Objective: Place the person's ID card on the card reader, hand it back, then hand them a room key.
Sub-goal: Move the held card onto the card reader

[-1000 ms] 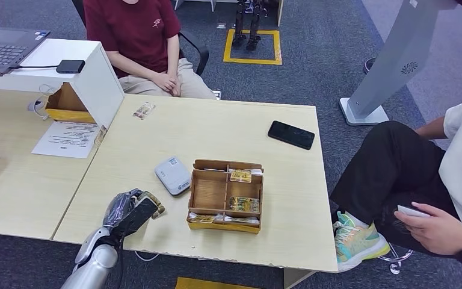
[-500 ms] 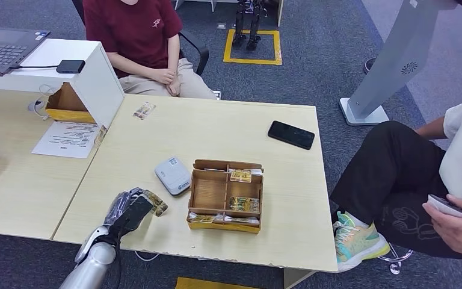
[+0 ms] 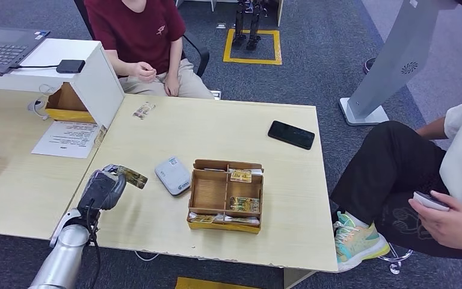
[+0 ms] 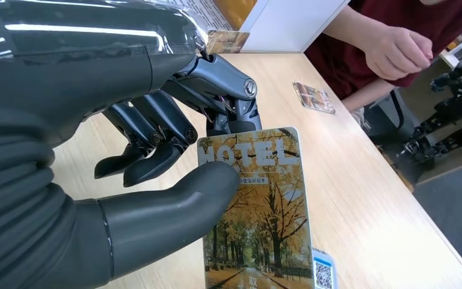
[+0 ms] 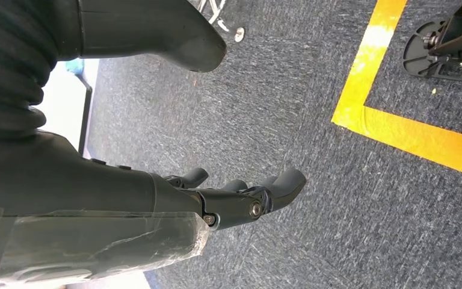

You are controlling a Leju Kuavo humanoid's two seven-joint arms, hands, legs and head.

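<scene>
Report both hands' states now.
Left hand: holding the hotel key card.
Right hand: empty, fingers apart, hanging over the floor.

Card reader [image 3: 172, 175] on table [image 3: 216, 129] just left of wooden tray [image 3: 225, 195] — phone [image 3: 291, 134] behind, toward right edge; small card [image 3: 144, 110] at far-left edge, before seated person [image 3: 141, 42].

— any words you can read?
— "hotel", in pale capitals across the top of the room key [image 4: 255, 205] pinched in the left hand [image 4: 156, 138]. the smaller print beneath is too fine.
</scene>
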